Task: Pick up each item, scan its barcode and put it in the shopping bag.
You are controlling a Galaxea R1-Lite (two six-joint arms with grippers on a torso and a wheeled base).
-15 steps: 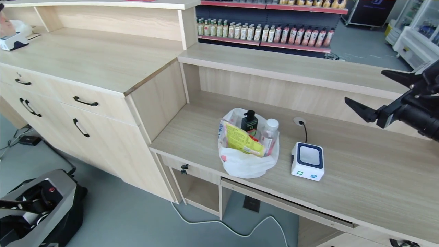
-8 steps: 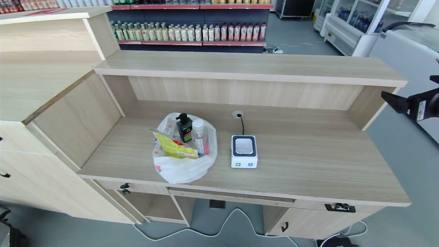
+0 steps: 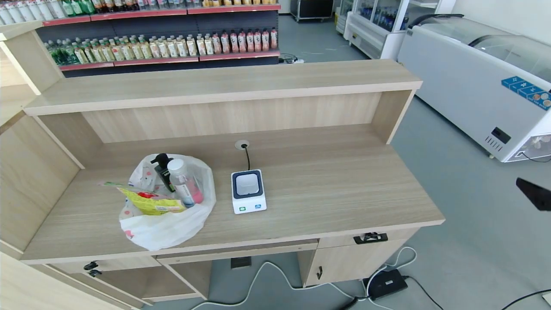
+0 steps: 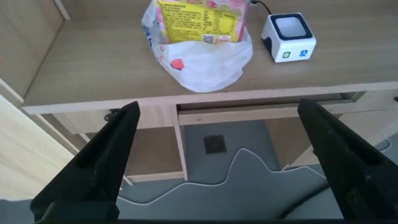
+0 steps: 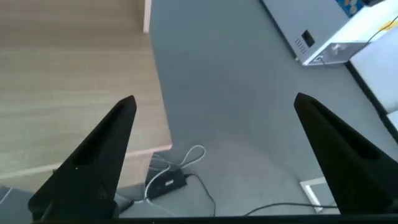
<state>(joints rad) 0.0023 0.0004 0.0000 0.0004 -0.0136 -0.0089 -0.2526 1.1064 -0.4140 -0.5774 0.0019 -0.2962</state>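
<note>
- white shopping bag (image 3: 168, 226) sits on the wooden counter (image 3: 335, 185), mouth open, just beside the barcode scanner (image 3: 248, 190) (on the scanner's left, as the robot sees it)
- inside the bag: a yellow snack packet (image 3: 150, 203) leaning at the front; a black pump bottle (image 3: 162, 168) and a clear white-capped bottle (image 3: 183, 187) side by side behind it
- scanner's cable (image 3: 247, 157) runs back to a round hole in the counter
- left gripper (image 4: 217, 107) empty, fingers spread wide; out before the counter's front edge, apart from the bag
- right gripper (image 5: 214, 99) empty, fingers spread wide; over the grey floor past the counter's right end, well apart from the bag
</note>
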